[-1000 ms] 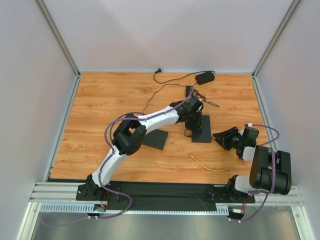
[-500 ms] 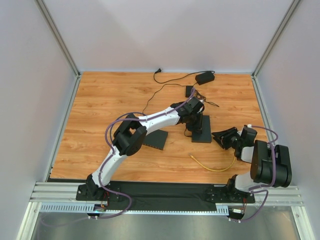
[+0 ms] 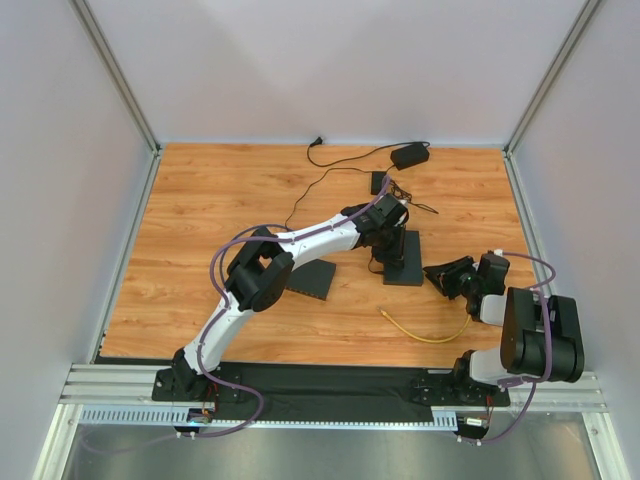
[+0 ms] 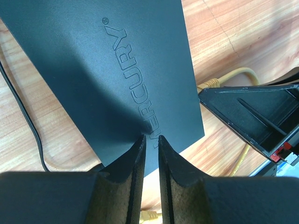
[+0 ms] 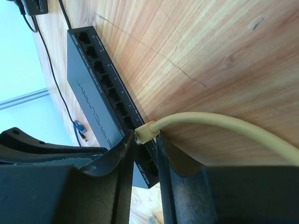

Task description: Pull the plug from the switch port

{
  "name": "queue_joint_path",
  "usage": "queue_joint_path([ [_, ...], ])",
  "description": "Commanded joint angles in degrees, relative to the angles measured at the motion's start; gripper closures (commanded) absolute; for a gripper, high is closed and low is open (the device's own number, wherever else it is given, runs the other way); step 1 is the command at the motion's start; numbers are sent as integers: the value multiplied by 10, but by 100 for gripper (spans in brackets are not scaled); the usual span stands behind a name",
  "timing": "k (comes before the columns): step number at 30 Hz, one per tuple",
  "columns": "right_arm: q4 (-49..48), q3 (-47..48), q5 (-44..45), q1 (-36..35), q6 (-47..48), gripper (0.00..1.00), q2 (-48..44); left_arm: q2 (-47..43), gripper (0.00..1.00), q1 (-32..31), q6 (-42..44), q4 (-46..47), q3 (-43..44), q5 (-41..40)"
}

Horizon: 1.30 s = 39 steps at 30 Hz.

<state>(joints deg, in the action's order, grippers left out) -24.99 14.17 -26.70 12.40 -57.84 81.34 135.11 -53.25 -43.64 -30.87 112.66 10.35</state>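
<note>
The switch is a flat black oblong box marked MERCURY, lying right of the table's middle. It also shows in the left wrist view and in the right wrist view, with its row of sockets facing right. A yellow plug on a yellow cable sits in one socket near the switch's near end. My left gripper is shut, with its tips down on the switch's top face. My right gripper has its fingers closed on either side of the yellow plug, right at the socket.
A squarer black slab lies left of the switch, under my left arm. The yellow cable loops toward me and ends in a loose plug. A power adapter and thin black cables lie at the back. Walls enclose the table.
My right gripper has stayed at the switch's socket edge and its jaws have narrowed onto the yellow plug. My left gripper has stayed on the switch.
</note>
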Motion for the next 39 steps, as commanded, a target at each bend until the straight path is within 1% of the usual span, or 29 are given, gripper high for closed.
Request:
queue_joint_path([
  [1, 49, -6, 48, -5, 5, 74, -2, 14, 75, -5, 2, -47, -18, -5],
  [4, 50, -4, 56, -9, -2, 75, -2, 14, 75, -5, 4, -49, -19, -7],
  [7, 55, -1, 67, -13, -10, 78, -3, 14, 75, -5, 2, -52, -20, -9],
  [10, 54, -4, 81, -15, -25, 89, -8, 17, 75, -5, -2, -58, -22, -11],
  [11, 54, -3, 91, -16, -29, 95, -11, 18, 75, -5, -4, -63, -22, -11],
  [12, 54, -5, 96, -16, -31, 100, -12, 20, 75, -5, -4, -66, -22, -13],
  [21, 48, -20, 158, -16, -84, 100, -37, 27, 75, -5, -4, -76, -34, -23],
  [26, 81, -3, 179, -12, -80, 100, -58, 31, 76, -5, -2, -74, -38, -20],
  [29, 112, 17, 177, -5, -55, 100, -73, 31, 76, -5, 2, -74, -33, -16],
  [32, 150, 38, 167, -5, -11, 100, -112, 24, 76, -5, 13, -74, -27, -16],
  [33, 162, 44, 168, -5, 16, 100, -142, 15, 75, -5, 19, -74, -25, -16],
  [36, 242, 67, 178, -5, 79, 100, -208, -12, 69, -5, 27, -69, -19, -22],
  [37, 247, 72, 179, -5, 90, 100, -223, -19, 68, -5, 29, -70, -11, -23],
  [39, 291, 94, 173, -5, 109, 100, -258, -41, 67, -5, 37, -77, -2, -28],
])
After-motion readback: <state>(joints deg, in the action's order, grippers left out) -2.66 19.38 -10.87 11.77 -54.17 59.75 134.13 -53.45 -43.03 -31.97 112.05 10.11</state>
